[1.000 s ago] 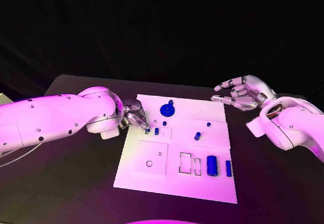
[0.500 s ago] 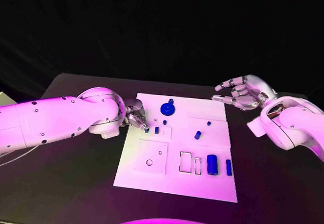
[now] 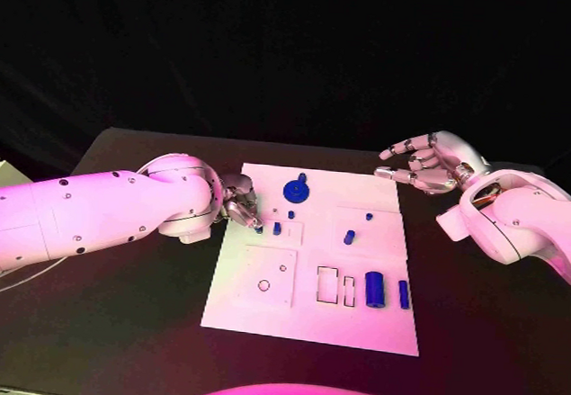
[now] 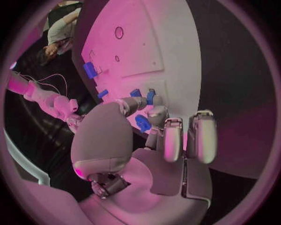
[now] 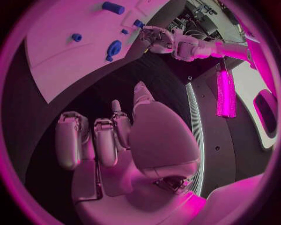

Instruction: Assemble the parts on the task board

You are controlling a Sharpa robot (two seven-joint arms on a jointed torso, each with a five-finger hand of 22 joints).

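Board: white rectangular plate, mid-table, long side running away from the robot. Surface carries outlined recesses: two slim rectangular slots near its middle, a square panel with a small round hole beside them.

Parts, all blue:
- disc with a small knob at the far end, lying flat
- thick cylinder lying just right of the slots, thinner bar beside it
- short peg standing mid-board, tiny one beyond it
- two small pegs by the left edge, next to the left hand

Left hand: at the board's left edge, fingers curled down; fingertips touch a small blue piece there (a true pinch or mere contact, cannot tell).

Right hand: raised off the far right corner of the board, well apart from every part, fingers spread and loosely curved, holding nothing.
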